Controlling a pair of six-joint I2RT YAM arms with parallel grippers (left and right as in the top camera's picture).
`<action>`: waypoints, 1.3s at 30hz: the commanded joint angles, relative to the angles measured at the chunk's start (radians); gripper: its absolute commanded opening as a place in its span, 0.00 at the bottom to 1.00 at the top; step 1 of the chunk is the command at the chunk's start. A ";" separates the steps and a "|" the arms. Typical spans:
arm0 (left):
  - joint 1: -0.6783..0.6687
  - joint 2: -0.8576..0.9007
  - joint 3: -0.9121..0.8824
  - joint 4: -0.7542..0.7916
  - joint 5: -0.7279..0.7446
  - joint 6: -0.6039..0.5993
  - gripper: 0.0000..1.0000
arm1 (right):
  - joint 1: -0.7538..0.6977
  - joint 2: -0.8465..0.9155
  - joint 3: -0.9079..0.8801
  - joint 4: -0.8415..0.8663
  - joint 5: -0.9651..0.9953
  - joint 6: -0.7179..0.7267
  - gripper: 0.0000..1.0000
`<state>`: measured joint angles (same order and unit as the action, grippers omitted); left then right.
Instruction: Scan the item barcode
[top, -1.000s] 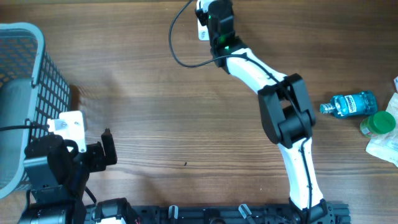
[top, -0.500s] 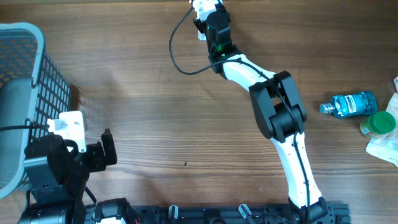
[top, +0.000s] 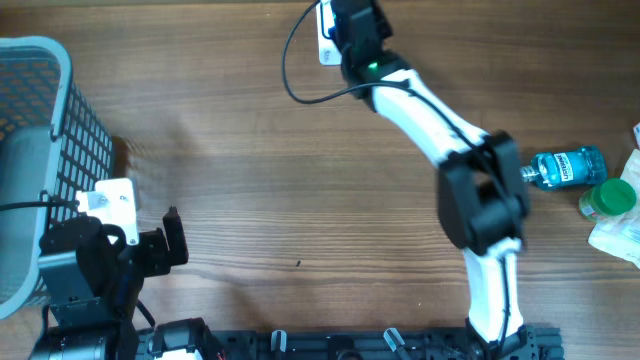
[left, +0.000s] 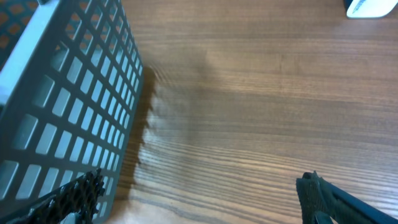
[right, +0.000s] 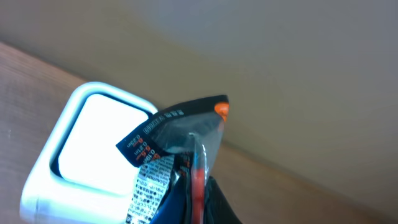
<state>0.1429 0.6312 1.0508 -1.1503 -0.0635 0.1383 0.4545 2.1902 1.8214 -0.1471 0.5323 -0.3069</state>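
The item is a small flat packet (right: 177, 134) with a dark printed label, small black print and a red strip inside clear plastic. My right gripper (right: 193, 199) is shut on its lower edge and holds it upright, right in front of the white scanner (right: 93, 149). From overhead, the right gripper (top: 352, 22) is at the table's far edge beside the scanner (top: 325, 45), and the packet is hidden under it. My left gripper (top: 160, 245) stands open and empty near the front left, its fingers wide apart over bare wood (left: 199, 199).
A grey-blue mesh basket (top: 40, 150) fills the left side, close to the left gripper (left: 68, 93). A blue mouthwash bottle (top: 565, 167), a green-capped container (top: 607, 198) and a white packet (top: 620, 235) lie at the right edge. The right arm's black cable (top: 290, 80) loops above the table.
The right arm's elbow has swung to the right, while its gripper stays by the scanner with the packet, shifting slightly. The left arm has not moved.
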 joint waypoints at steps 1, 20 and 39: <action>-0.006 -0.002 0.001 0.004 -0.013 0.015 1.00 | -0.047 -0.190 0.014 -0.297 0.080 0.366 0.05; -0.006 -0.002 0.001 0.004 -0.013 0.015 1.00 | -0.984 -0.202 -0.249 -0.569 -0.369 0.673 1.00; -0.006 -0.002 0.001 0.166 -0.149 0.153 1.00 | -0.900 -0.921 0.376 -0.416 -0.744 0.549 1.00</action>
<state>0.1429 0.6312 1.0496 -1.0500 -0.2127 0.2573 -0.4484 1.2881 2.2108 -0.5827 -0.2668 0.2897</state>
